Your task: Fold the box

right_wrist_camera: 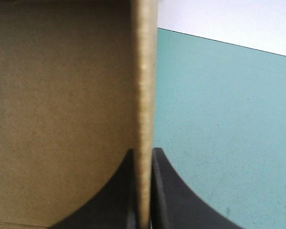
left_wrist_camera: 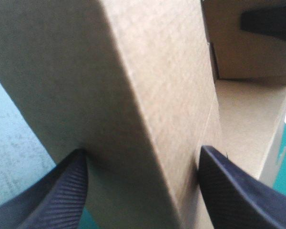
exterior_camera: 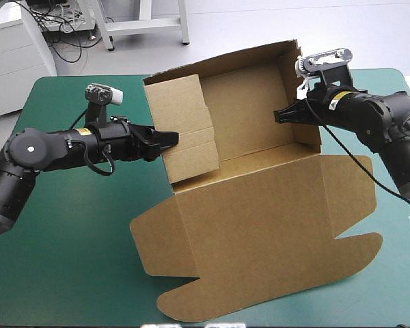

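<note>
Box (exterior_camera: 260,205) of brown board is held half-formed in the air above the teal-green tabletop (exterior_camera: 68,225), with its back wall and both side walls raised, the left one leaning inward, and its lid extending flat toward the near edge. The left gripper (exterior_camera: 169,139) meets the left wall from outside, its black fingers standing apart with that folded panel between them. The right gripper (exterior_camera: 281,115) is at the upright right wall, its fingers pressed together on the board's edge.
</note>
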You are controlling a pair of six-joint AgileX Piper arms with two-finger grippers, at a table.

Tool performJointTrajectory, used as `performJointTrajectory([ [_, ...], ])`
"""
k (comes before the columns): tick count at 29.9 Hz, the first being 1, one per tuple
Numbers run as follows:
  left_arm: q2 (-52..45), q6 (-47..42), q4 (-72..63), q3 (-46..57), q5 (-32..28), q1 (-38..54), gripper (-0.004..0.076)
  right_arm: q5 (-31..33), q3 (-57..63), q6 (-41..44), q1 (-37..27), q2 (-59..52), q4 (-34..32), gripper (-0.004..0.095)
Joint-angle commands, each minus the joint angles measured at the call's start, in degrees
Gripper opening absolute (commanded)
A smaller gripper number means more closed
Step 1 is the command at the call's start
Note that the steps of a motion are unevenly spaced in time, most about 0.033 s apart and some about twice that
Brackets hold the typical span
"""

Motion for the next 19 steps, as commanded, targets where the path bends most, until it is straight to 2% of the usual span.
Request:
performJointTrajectory([
  [1, 1.17, -8.29, 6.04, -4.43, -1.83, -2.92, 0.0458, -5.26, -1.79, 2.26, -0.01, -1.64, 1.37, -0.0012],
  [4, 2.71, -16.12, 14.29, -6.74, -2.59, -4.92, 0.0458, -5.26, -1.79, 3.51, -0.01, -1.25, 0.43, -0.0011],
  [9, 3.04, -25.82, 24.75, -7.36, -8.49, -7.31, 0.0456, -5.14, -1.79, 5.42, -0.01, 0.05, 0.88, -0.0012],
  [14, 3.53, -32.31, 31.58, -7.36, -7.53, -7.31, 0.0456, -5.28, -1.79, 7.82, -0.01, 2.23, 1.00, -0.0012],
  [19, 4.57, -33.86, 33.84, -7.36, -6.41, -7.31, 0.0456, -5.49, -1.79, 8.63, 0.47, 4.21, 1.98, -0.0012],
])
